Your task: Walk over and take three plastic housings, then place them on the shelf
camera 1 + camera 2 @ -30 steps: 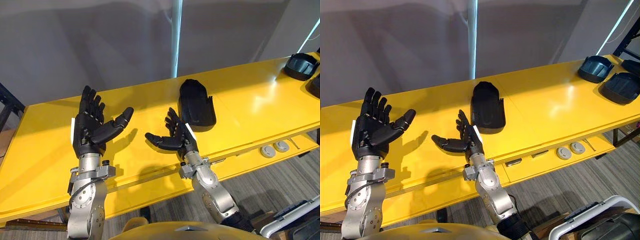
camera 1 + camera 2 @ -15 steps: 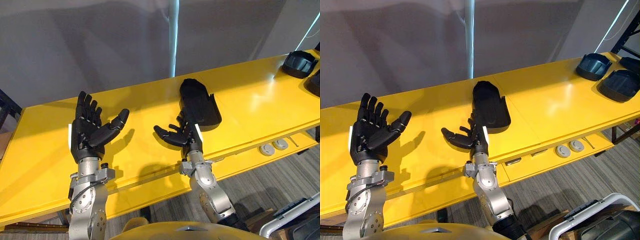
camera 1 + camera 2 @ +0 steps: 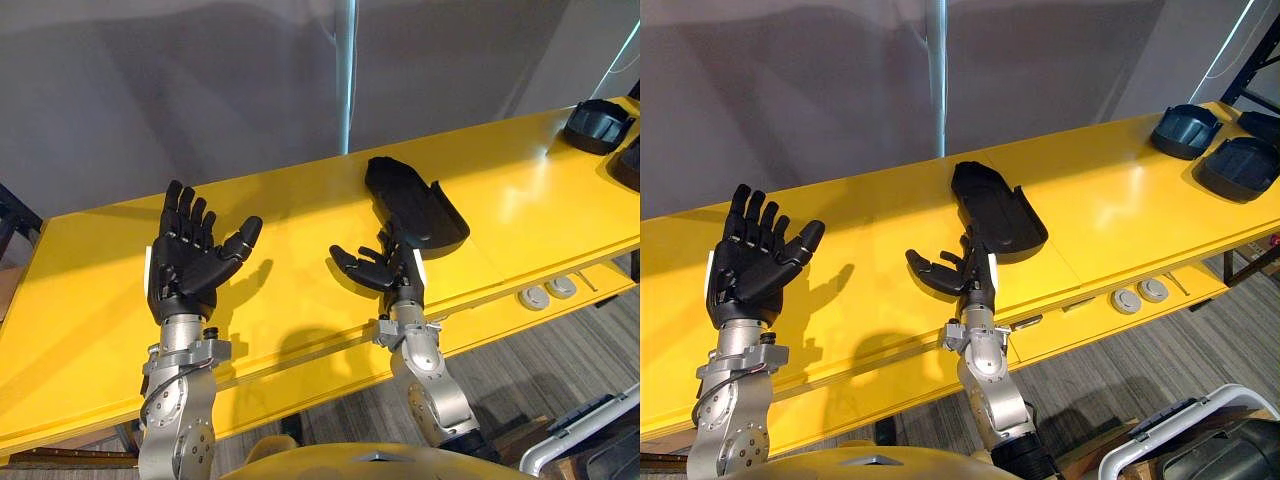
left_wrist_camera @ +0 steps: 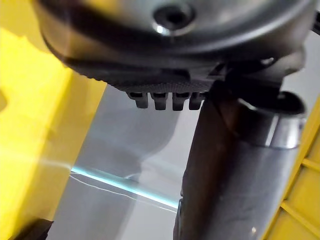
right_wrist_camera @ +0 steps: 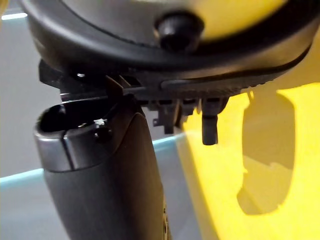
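Observation:
A long black plastic housing (image 3: 412, 207) lies on the yellow table (image 3: 90, 300), hollow side up. My right hand (image 3: 385, 268) is open just in front of its near end, fingers straight and close to the rim; I cannot tell whether they touch it. My left hand (image 3: 187, 262) is raised over the table's left part, open and holding nothing. Three more dark housings (image 3: 1185, 132) (image 3: 1242, 167) sit at the table's far right end.
A grey wall with a thin bright pole (image 3: 346, 75) stands behind the table. Round discs lie on the table's lower shelf at the right. A dark rack (image 3: 1258, 60) rises beyond the right end.
My right hand has moved right and forward to the near end of the long housing. The housing has turned, its near end swinging right. My left hand shifted only slightly.

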Available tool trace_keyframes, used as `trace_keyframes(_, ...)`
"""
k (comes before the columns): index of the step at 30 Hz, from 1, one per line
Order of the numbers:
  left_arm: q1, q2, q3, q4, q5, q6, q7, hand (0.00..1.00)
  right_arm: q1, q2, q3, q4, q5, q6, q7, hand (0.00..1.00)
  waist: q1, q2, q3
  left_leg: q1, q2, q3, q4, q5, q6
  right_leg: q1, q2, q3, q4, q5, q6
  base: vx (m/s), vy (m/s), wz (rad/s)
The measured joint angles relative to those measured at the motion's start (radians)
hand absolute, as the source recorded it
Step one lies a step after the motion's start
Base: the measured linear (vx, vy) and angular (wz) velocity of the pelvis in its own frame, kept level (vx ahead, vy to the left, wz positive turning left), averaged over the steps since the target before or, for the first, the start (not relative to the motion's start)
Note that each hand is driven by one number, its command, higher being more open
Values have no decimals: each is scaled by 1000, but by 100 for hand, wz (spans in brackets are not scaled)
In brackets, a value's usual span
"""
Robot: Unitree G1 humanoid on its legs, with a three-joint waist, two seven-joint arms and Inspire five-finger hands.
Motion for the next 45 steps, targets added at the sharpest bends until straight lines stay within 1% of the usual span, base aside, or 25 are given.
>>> trace_keyframes(7, 0, 0, 0, 0, 0, 0, -9, 100, 0, 1, -14, 0, 0, -1, 10, 100, 0, 0, 0, 0, 0, 0, 0, 0, 0, 0, 0, 0, 0, 0, 0, 0, 0, 0)
trace_keyframes(9, 0, 0, 0, 0, 0, 0, -9, 100, 2, 1, -16, 0, 7, -5, 38, 100, 0, 1, 0, 0, 0, 0, 0, 0, 0, 0, 0, 0, 0, 0, 0, 0, 0, 0)
trace_keyframes(11, 0, 0, 1, 0, 0, 1, -9, 100, 4, -2, -19, -1, 9, -15, 106, 100, 1, 1, 0, 0, 0, 0, 0, 0, 0, 0, 0, -1, 0, 0, 0, 0, 0, 0)
trace_keyframes(12, 0, 0, 1, 0, 0, 1, -10, 100, 4, -2, -19, -1, 9, -17, 124, 100, 0, 1, 0, 0, 0, -1, 0, 0, 0, 1, 0, -1, 0, 0, 0, 0, 0, 0)
trace_keyframes(14, 0, 0, 2, 0, 1, 1, -15, 100, 4, -5, -14, -2, 23, -36, 202, 100, 0, 1, 0, 0, 0, -1, 0, 0, 0, 1, 1, -1, 0, 0, 0, 0, 0, 0)
trace_keyframes(18, 0, 0, 5, 0, 8, 1, -22, 100, 4, -20, 7, -30, 96, -62, 293, 100, 2, 1, 0, 0, 0, -1, 0, 0, 0, 2, 1, -2, -1, 0, 0, 0, 0, 0)
trace_keyframes(19, 0, 0, 7, 0, 13, 1, -22, 100, 4, -24, 8, -37, 97, -72, 302, 100, 2, 1, 0, 0, 0, -1, 0, 0, 0, 2, 1, -2, -1, 0, 0, 0, 0, 0)
trace_keyframes(21, -2, 1, 8, 0, 19, 1, -30, 100, 3, -26, 12, -81, 99, -117, 330, 100, 2, 1, 0, 0, 0, -1, 0, 0, 0, 2, 2, -2, -1, 0, 0, 0, 0, 0)
trace_keyframes(24, -8, 2, 8, 0, 19, 1, -34, 100, -2, -31, 4, -150, 125, -161, 322, 100, 0, 1, 0, 1, 0, 1, 0, 0, 0, 1, 2, 0, 0, 0, 0, 0, 0, 0)
trace_keyframes(26, -11, 2, 6, 0, 19, 1, -40, 100, -6, -31, -23, -190, 122, -177, 299, 100, 0, 0, -1, 2, 0, 2, 0, 0, 0, 1, 2, 1, 0, 0, 0, 0, 0, 0)
trace_keyframes(27, -16, 3, 5, 0, 19, 1, -45, 100, -6, -31, -58, -209, 117, -188, 280, 100, 0, -2, -2, 3, 1, 3, 0, 0, 0, 1, 2, 3, 0, 1, 0, 0, 0, -3)
trace_keyframes(30, -19, 4, 2, 0, 19, 1, -62, 100, -5, -31, -124, -215, 115, -189, 244, 100, -1, -5, -4, 4, 2, 9, 0, 0, 0, -2, 2, 10, 0, 1, 0, 0, 0, -7)
trace_keyframes(32, -19, 4, -1, 0, 17, 1, -85, 100, -3, -33, -199, -215, 113, -189, 222, 100, -3, -5, -4, 5, 3, 24, 0, -2, 0, -10, 2, 25, 0, 4, 2, 3, 5, -17)
trace_keyframes(34, -25, 8, -15, 0, 9, 0, -100, 100, 2, -30, -261, -216, 71, -189, 200, 100, -9, -6, -4, 6, 3, 29, 0, -3, 1, -12, 2, 30, 0, 5, 3, 11, 8, -11)
trace_keyframes(37, -26, 15, -44, -1, -1, -16, -130, 100, 17, -32, -324, -219, 31, -189, 181, 100, -23, -7, -4, 20, 6, 53, 0, -10, 1, -13, 2, 54, 0, 7, 4, 23, 6, -23)
trace_keyframes(40, -59, 21, -93, -4, -30, -27, -159, 100, 99, -33, -376, -302, -1, -188, 161, 100, -34, -8, -5, 25, 12, 88, 0, -17, -2, -30, 4, 90, 1, 10, 4, 20, -5, -35)
trace_keyframes(41, -77, 22, -116, -4, -45, -48, -162, 100, 117, -33, -399, -329, -1, -188, 154, 100, -53, -9, -5, 25, 16, 111, 0, -20, -3, -44, 8, 116, 0, 17, 4, 14, -8, -47)
trace_keyframes(43, -103, 22, -136, -4, -68, -62, -164, 100, 126, -33, -430, -343, -1, -188, 142, 100, -71, -11, -4, 27, 18, 133, 0, -25, -5, -59, 10, 145, 0, 23, 4, 8, 1, -52)
trace_keyframes(45, -151, 25, -169, -4, -93, -90, -159, 100, 143, -33, -480, -351, -1, -188, 124, 100, -96, -14, -2, 36, 21, 178, 1, -34, -6, -81, 15, 197, 0, 32, 4, 1, 13, -64)
